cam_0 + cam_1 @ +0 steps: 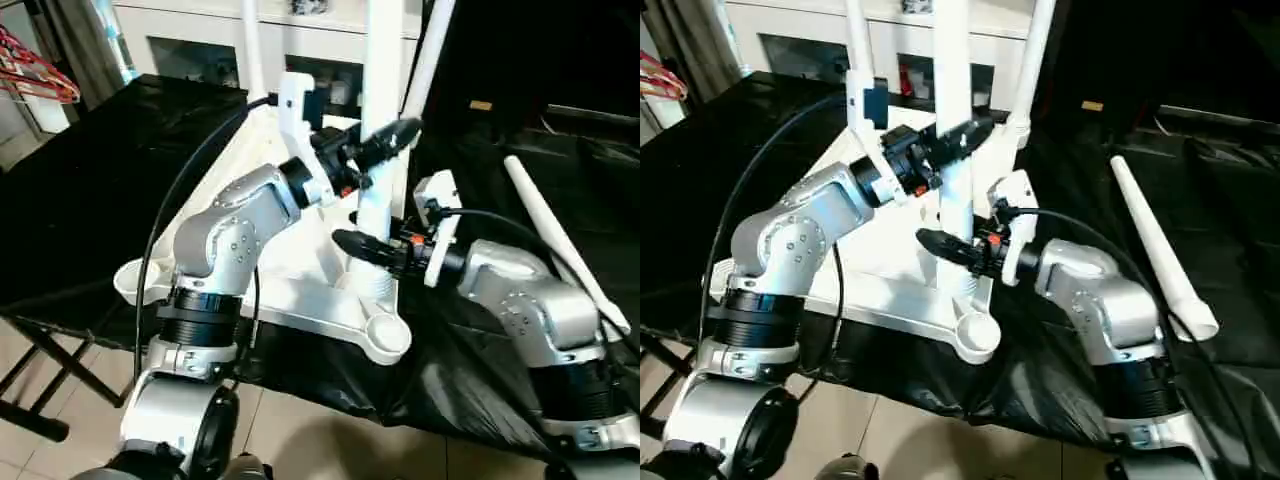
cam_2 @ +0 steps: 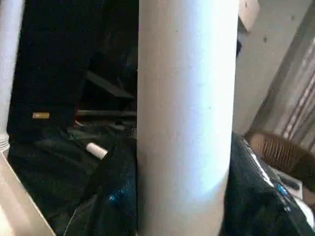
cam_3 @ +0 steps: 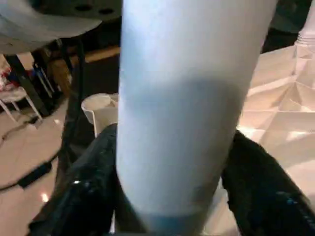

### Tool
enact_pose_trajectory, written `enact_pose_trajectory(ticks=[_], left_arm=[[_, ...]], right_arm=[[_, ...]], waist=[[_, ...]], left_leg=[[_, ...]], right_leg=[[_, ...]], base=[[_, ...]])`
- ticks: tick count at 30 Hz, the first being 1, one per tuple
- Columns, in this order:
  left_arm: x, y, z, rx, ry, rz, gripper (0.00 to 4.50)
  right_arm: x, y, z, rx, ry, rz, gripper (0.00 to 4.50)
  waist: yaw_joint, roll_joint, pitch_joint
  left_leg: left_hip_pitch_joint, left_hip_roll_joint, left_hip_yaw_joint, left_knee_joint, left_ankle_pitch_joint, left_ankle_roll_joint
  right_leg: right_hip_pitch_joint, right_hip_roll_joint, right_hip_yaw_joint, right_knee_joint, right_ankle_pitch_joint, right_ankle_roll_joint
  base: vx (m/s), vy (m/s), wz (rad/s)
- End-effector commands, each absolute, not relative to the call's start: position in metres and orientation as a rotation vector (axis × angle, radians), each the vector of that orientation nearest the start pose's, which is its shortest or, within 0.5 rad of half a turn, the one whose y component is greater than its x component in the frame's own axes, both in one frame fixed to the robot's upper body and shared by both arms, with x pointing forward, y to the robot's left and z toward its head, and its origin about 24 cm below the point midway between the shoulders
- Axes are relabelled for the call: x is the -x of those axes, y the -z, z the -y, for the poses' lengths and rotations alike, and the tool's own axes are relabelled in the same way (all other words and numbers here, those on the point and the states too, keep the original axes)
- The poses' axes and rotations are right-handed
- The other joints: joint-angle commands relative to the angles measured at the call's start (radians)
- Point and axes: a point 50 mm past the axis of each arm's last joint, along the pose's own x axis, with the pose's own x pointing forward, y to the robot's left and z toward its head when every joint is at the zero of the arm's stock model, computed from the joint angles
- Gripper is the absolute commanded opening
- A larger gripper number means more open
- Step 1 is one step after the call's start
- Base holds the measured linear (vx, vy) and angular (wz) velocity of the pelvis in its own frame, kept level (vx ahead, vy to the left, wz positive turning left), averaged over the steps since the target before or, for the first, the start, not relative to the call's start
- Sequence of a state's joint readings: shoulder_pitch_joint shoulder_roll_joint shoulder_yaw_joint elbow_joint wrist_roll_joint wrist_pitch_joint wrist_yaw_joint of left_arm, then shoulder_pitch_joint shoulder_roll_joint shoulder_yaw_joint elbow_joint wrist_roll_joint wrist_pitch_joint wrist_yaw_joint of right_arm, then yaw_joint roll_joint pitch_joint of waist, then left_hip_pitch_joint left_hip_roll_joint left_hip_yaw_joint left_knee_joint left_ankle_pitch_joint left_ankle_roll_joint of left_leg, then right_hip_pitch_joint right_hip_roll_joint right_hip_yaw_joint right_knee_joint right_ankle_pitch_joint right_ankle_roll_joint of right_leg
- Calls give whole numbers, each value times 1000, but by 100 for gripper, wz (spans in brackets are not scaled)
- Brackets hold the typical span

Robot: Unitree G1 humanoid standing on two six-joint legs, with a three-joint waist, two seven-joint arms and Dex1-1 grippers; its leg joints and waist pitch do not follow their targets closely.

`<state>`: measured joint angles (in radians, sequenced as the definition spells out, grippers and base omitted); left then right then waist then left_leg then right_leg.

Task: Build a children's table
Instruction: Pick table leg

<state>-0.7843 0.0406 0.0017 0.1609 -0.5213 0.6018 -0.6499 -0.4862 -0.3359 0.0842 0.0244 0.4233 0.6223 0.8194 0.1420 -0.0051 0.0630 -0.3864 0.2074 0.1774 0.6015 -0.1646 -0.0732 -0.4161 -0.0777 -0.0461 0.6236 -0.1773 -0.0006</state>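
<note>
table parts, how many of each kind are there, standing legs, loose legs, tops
standing legs: 3 (near one with both grippers, the left gripper above the right gripper; two far ones)
loose legs: 1 (leg lying on the black cover)
tops: 1 (top, underside up)
total: 5

A big table (image 1: 90, 200) has a shiny black cover (image 1: 1230, 400) on it. The cover hangs off the near edge in folds. The floor (image 1: 300, 430) below has pale tiles. At the far side is a white cabinet (image 1: 200, 30) with dark open shelves. At the far left hang red hangers (image 1: 35, 75), next to a curtain (image 1: 75, 40).
</note>
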Motion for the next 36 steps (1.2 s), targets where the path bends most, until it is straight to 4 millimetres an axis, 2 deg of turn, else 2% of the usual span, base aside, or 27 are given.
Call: enact_pose_trajectory(ticks=[1,6,16,36], left_arm=[[-330,-203,-42,302,1136,82,182],[-330,-204,-41,300,1150,79,182],[-330,-206,-41,287,1180,82,182],[-328,-203,-40,264,1223,68,182]], right_arm=[[-309,-126,126,-43,-1037,-221,311],[-308,-122,127,-27,-1059,-269,313],[-308,-115,126,-30,-1073,-334,313],[-310,-124,127,-50,-1070,-286,313]], waist=[[-5,-20,-80],[-4,-24,-81],[-4,-22,-81],[-5,-18,-83]], left_leg=[[12,10,2,-61,-120,15],[12,9,2,-59,-117,20],[14,9,2,-59,-120,19],[14,9,2,-58,-121,15]], right_leg=[[62,-47,32,-68,-153,-160],[62,-47,32,-68,-150,-167],[61,-47,32,-67,-144,-176],[63,-46,32,-64,-117,-189]], base=[[0,0,0],[0,0,0],[0,0,0],[0,0,0]])
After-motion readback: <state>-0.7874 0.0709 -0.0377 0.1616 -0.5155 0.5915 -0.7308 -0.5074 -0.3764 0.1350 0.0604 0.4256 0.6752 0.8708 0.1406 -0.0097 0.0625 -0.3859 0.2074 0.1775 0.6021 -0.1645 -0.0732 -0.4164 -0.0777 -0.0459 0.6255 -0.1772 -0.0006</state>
